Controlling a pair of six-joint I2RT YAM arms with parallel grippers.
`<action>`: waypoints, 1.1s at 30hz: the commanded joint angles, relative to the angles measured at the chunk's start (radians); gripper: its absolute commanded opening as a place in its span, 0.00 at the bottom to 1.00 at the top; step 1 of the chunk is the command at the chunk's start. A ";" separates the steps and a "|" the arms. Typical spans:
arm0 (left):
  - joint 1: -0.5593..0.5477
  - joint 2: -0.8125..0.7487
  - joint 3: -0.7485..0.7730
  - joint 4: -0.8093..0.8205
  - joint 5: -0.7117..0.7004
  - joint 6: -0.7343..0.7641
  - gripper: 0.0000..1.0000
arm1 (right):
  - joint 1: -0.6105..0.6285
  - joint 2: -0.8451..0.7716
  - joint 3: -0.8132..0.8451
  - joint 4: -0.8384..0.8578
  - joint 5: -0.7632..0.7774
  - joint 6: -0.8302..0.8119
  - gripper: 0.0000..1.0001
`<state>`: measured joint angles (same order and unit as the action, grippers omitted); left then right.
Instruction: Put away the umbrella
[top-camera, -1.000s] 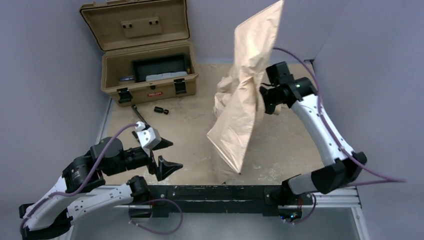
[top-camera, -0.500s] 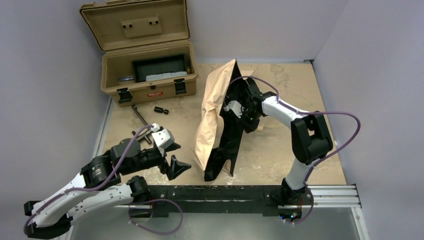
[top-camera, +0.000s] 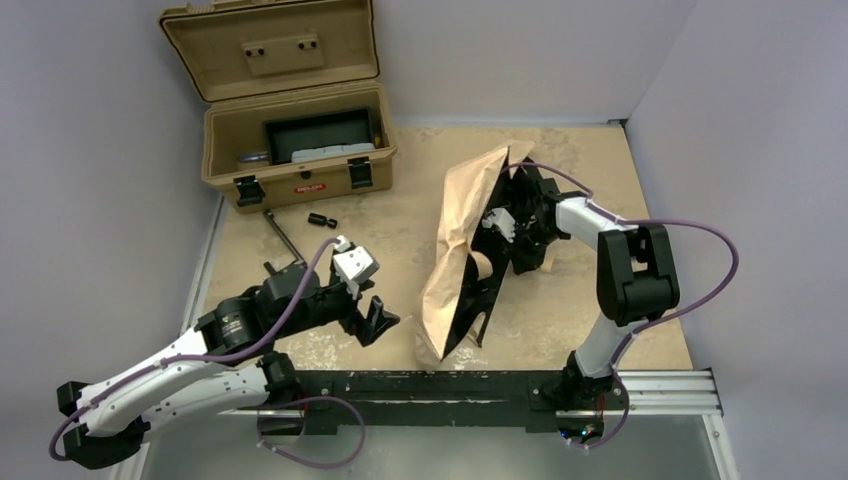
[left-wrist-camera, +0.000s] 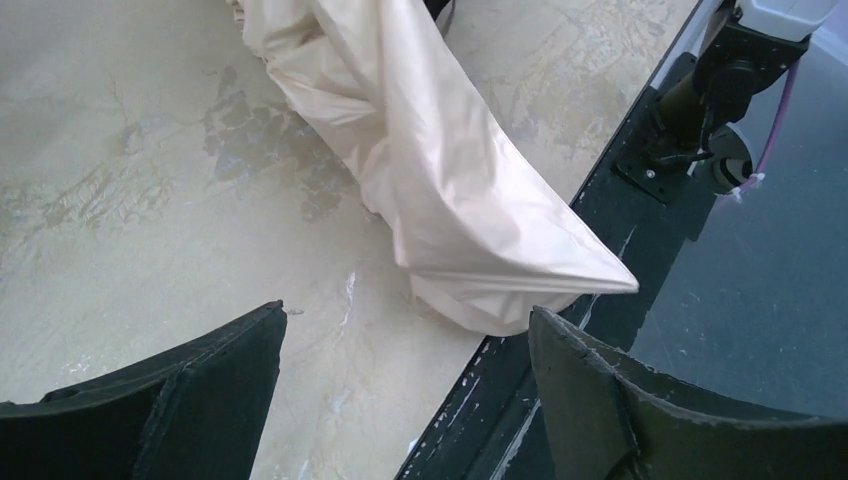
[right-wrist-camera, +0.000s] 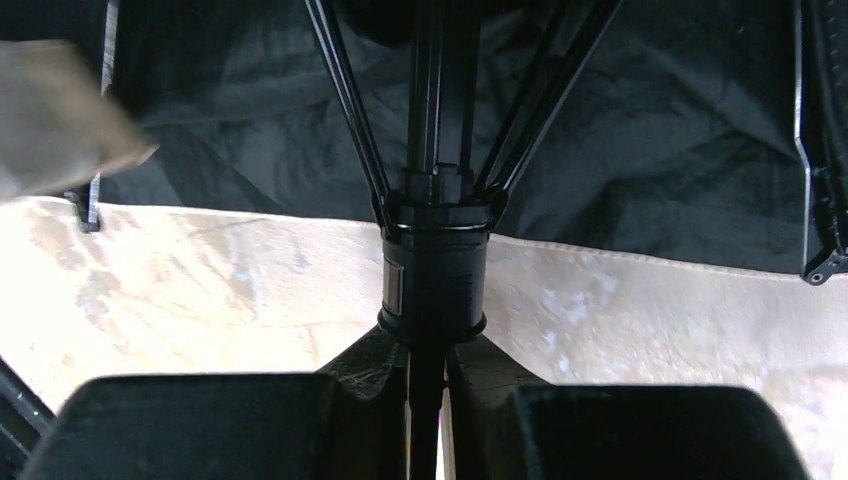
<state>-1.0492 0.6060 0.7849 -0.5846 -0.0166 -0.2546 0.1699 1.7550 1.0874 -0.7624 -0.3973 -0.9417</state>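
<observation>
2 big steps left, judging by the layout: closing and stowing. Found right of centre in the top view: the umbrella (top-camera: 455, 270), partly collapsed, standing on edge on the table (top-camera: 380, 225), beige canopy facing left, dark lining and ribs facing right. Not folded flat, not rolled, not strapped.

Pinched nearly shut on the umbrella's dark central shaft: the right gripper (right-wrist-camera: 425, 385), low in the right wrist view, just below the black runner (right-wrist-camera: 433, 265), with thin ribs fanning toward the top of that frame.

Spread wide and holding nothing: the left gripper (left-wrist-camera: 405, 345), well above the table, near a loose point of canopy at the middle of the left wrist view, beside the dark rail (left-wrist-camera: 480, 420), apart from the fabric.

Waiting at upper left of the top view, well apart from the umbrella: the tan case (top-camera: 300, 150), lid up, dark tray inside.

Left to do, probably: finish drawing in the ribs, gather the fabric into a bundle, then carry it to the case.
</observation>
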 joint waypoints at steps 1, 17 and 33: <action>0.010 0.066 0.020 0.085 -0.019 -0.012 0.89 | 0.008 -0.046 0.007 -0.047 -0.217 -0.179 0.11; 0.148 0.121 -0.060 0.238 0.097 -0.118 0.89 | -0.155 -0.245 0.019 -0.187 -0.306 -0.399 0.56; 0.196 0.694 0.153 0.635 0.561 -0.312 0.64 | -0.308 -0.357 -0.114 0.033 -0.228 -0.145 0.53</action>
<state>-0.8440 1.2221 0.8352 -0.0864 0.3962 -0.5163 -0.1200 1.4055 0.9882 -0.8146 -0.6632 -1.1843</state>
